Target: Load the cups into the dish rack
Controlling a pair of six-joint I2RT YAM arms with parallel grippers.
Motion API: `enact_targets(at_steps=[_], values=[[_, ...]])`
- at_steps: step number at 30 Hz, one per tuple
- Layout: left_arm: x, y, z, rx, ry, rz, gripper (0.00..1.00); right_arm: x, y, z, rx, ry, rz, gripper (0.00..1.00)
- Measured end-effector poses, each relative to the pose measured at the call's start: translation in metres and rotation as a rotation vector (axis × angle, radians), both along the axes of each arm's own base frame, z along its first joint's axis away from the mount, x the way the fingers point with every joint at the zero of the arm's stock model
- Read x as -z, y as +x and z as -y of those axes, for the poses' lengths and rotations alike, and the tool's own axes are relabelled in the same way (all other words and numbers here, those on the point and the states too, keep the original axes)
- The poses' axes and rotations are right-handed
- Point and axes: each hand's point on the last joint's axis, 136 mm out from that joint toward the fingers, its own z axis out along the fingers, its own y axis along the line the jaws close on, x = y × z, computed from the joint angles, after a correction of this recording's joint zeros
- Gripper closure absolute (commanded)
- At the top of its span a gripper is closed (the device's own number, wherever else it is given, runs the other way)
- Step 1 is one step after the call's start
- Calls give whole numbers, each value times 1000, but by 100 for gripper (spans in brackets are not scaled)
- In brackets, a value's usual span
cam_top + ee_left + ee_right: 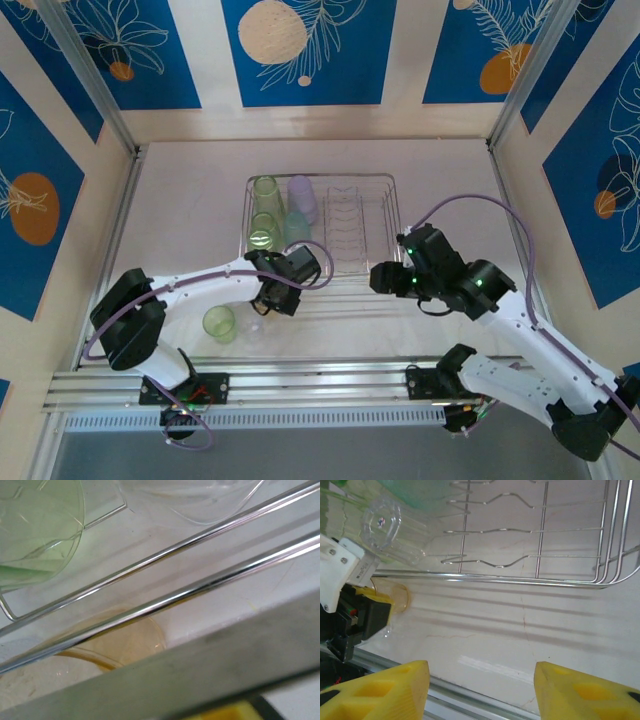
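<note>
- The dish rack (pixel 372 225) sits mid-table toward the far wall, with its upright tines in the right half.
- 4 cups sit in the rack's left part. A green cup (pixel 265 190) and a lilac cup (pixel 302 198) are at the back. A second green cup (pixel 264 233) and a pale teal cup (pixel 297 230) are just in front of them.
- A third green cup (pixel 219 323) stands on the table (pixel 180 220), outside the rack and near the left arm.
- In the right wrist view, a clear cup (pixel 395 530) lies tilted inside the rack by its near rail. An amber cup (pixel 399 598) is on the table just outside that rail.
- The left gripper (pixel 266 298) hangs low at the rack's near-left corner, right beside the amber cup. I cannot tell whether it is clenched on that cup.
- The right gripper (pixel 481 672) is released. Its yellow fingers (pixel 375 690) stand wide apart with nothing between them, over bare table in front of the rack.
</note>
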Motion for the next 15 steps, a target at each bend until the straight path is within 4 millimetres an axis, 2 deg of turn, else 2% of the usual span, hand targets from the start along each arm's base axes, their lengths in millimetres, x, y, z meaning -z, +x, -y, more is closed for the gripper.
enact_targets(at_steps=[1,6,9,12,15], values=[[0,-1,0,-3,-1,-3,100,2,0,-1,-4,-2,-9,41],[-2,-1,1,3,-7,0,100,8,2,-7,-27,-13,-34,38],[-11,-5,5,10,-49,3,100,8,4,-11,-47,-22,-33,36],[-43,-7,14,19,-175,57,100,4,9,-16,-87,-30,-13,34],[-98,-6,27,32,-399,166,100,-6,15,-22,-141,-28,45,33]])
